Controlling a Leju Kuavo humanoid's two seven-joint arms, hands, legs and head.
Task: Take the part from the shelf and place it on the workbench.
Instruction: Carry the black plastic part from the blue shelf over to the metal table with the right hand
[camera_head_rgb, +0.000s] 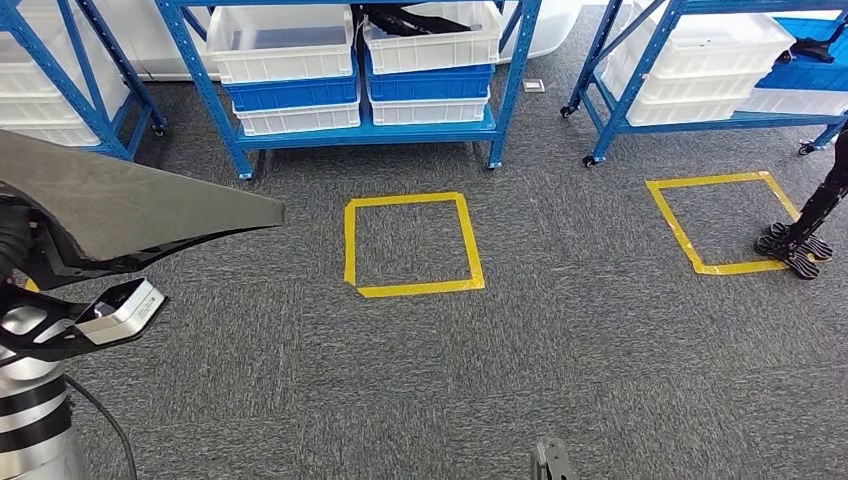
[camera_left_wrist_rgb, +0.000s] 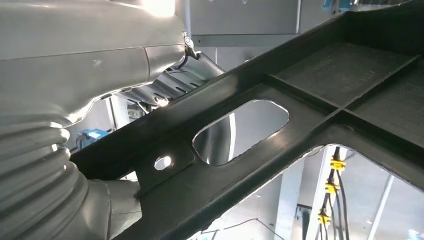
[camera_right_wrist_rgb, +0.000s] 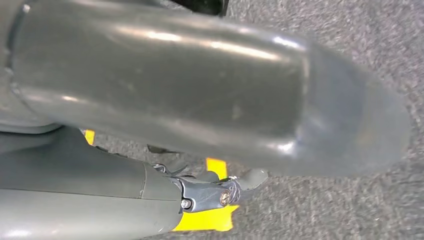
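Currently the part (camera_head_rgb: 120, 205), a large dark grey moulded panel with a ribbed black underside, sits at the left of the head view, tapering to a point toward the middle. Left wrist view shows the left hand (camera_left_wrist_rgb: 75, 80) up against the part's underside frame, thumb above and the ribbed cover below a black web with an oval cutout and a small hole; the hand holds it, though exact finger contact can't be made out. Right hand (camera_right_wrist_rgb: 200, 95) hangs over the carpet; thick grey thumb in front, a metal knuckle below it, nothing in it, but whether the fingers are spread or curled can't be told.

Room: grey carpet tiles (camera_head_rgb: 560, 370) with two yellow tape squares, one centre (camera_head_rgb: 412, 245), one right (camera_head_rgb: 722, 222). Blue steel shelf (camera_head_rgb: 360, 135) straight ahead carries stacked white and blue bins (camera_head_rgb: 355, 60); a second blue shelf (camera_head_rgb: 700, 70) at right holds more white bins. Black robot feet (camera_head_rgb: 795, 248) stand on the right square's edge. A floor outlet plate (camera_head_rgb: 534, 86) sits between the shelves.
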